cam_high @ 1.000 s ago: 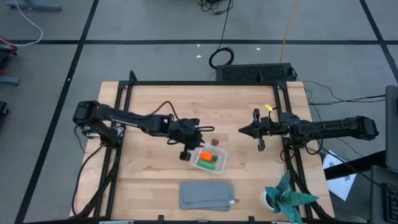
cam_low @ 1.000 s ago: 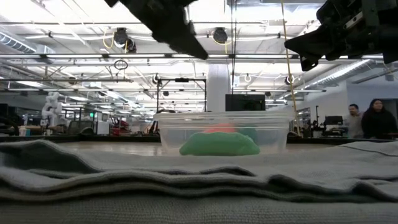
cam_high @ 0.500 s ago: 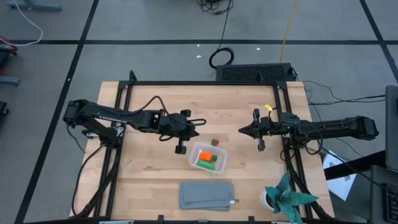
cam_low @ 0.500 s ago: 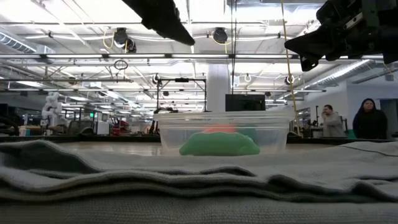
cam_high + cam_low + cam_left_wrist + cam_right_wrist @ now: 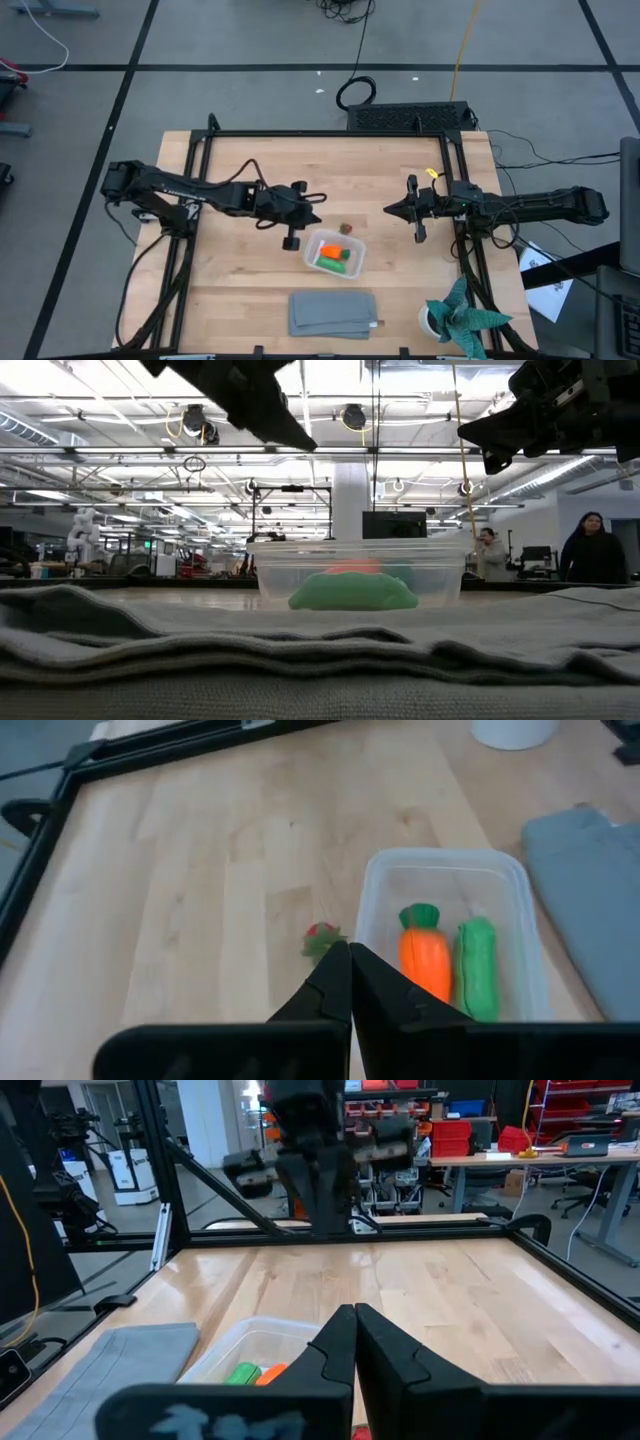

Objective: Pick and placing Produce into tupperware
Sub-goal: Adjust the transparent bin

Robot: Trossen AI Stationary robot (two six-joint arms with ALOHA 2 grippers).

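Wooden desk (image 5: 250,290) with a black frame around it, grey floor beyond, and a big workshop hall in the background with a couple of people (image 5: 593,547) standing way off at the back.

So my left pincer (image 5: 318,196) hangs above the desk just beside the tupperware (image 5: 334,254), on its far-left side, fingers pressed fully together with nothing between them. From my left wrist view the closed tips (image 5: 349,972) point down at the spot between the small reddish piece (image 5: 322,937) and the container wall. That piece sits on the bare wood just outside the tupperware, near its far edge, so it's not in yet.

Inside the tupperware the orange carrot (image 5: 425,953) with its green top and the green pod (image 5: 478,967) lie side by side, lengthwise, touching or nearly so. In the low view the clear tub shows the green pod up front and a bit of orange behind it.

My right pincer (image 5: 389,210) waits over the right half of the desk, well apart from the container, also clamped shut and empty.

Grey folded cloth (image 5: 333,313) lies on the near side of the desk, just below the tupperware. A teal plant in a white pot (image 5: 455,318) stands at the near right corner.
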